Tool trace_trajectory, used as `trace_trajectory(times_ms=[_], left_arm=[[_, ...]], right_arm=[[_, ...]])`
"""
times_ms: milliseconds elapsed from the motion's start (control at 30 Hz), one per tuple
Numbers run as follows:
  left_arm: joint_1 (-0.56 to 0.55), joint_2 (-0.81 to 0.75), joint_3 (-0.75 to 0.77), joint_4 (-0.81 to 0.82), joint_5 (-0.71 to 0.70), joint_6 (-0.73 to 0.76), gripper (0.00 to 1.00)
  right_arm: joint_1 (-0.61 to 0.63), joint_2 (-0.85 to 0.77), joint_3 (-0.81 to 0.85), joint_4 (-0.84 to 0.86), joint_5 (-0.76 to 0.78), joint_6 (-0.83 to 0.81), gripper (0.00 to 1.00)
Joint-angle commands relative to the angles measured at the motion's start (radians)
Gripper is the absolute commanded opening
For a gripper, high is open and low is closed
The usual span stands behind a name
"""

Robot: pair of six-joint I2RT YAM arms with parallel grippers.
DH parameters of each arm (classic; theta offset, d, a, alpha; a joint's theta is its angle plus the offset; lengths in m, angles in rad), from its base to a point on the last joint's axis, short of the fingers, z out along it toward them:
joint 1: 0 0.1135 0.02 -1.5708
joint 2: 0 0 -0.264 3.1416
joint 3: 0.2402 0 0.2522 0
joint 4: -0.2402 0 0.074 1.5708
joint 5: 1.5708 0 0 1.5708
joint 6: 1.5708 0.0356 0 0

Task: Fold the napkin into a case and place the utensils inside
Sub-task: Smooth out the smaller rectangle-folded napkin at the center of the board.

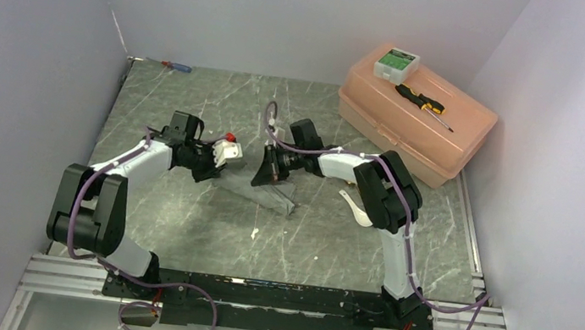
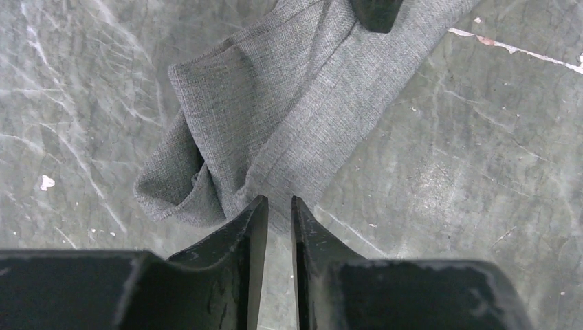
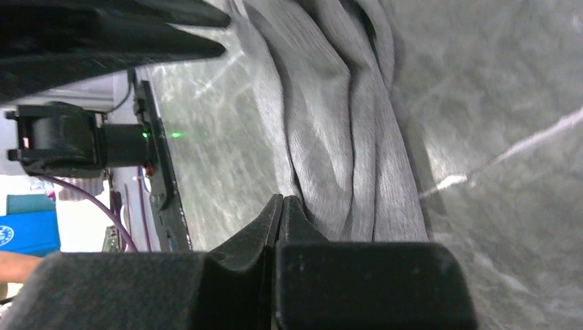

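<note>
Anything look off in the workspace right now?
The napkin is bunched into a crumpled, ridged strip rather than lying flat or squarely folded. A white spoon lies outside the cloth, off to its right in the top view. Nothing spilled or broken shows.

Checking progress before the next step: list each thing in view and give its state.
napkin: bunched into a creased strip, lying on the table.
left end effector: slightly open, tips at the napkin's edge.
right end effector: closed, tips against the napkin.
white spoon: lying on the table, outside the napkin.
pink box: lid closed.
black-and-yellow screwdriver: lying on the box lid.
</note>
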Motion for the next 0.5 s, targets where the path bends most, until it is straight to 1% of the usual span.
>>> trace_trajectory(times_ms=[0, 167, 300, 400, 467], left_arm=[[-0.008, 0.010, 0.036, 0.022, 0.040, -0.029, 0.22], [-0.011, 0.010, 0.032, 0.021, 0.037, -0.013, 0.04], [-0.011, 0.007, 0.041, 0.016, 0.026, -0.024, 0.03], [-0.012, -0.001, 0.043, 0.012, 0.022, -0.033, 0.03], [-0.013, -0.007, 0.046, 0.007, 0.022, -0.044, 0.03]], right_arm=[[-0.002, -0.020, 0.089, 0.028, -0.047, 0.018, 0.00], [-0.002, -0.006, 0.097, 0.037, -0.051, 0.026, 0.00], [0.011, 0.015, 0.168, 0.012, -0.024, 0.016, 0.00], [0.029, 0.069, 0.266, -0.036, -0.008, -0.003, 0.00], [0.039, 0.100, 0.314, -0.038, 0.017, -0.007, 0.00]])
